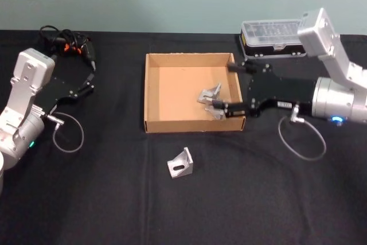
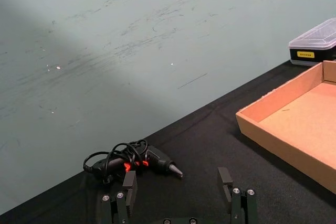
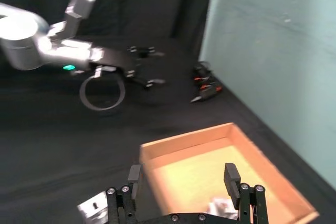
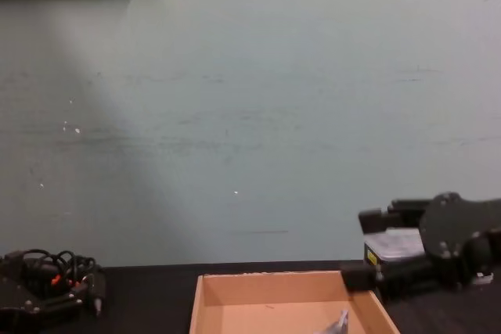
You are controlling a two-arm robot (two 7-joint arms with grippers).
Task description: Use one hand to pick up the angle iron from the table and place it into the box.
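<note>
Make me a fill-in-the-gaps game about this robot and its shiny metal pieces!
1. One angle iron lies on the black ____.
2. Another angle iron lies inside the cardboard ____.
3. The right gripper reaches over that cardboard wall with its fingers ____.
4. The left gripper is parked far off on the robot's ____ side.
Missing words: table; box; open; left.

right gripper (image 3: 182, 169) jaws apart, over box (image 3: 181, 142)

No writing can be read anywhere. The plastic case (image 2: 316, 39) behind the box (image 2: 273, 129) carries a yellow label (image 2: 306, 54). Its print is too small to read.
</note>
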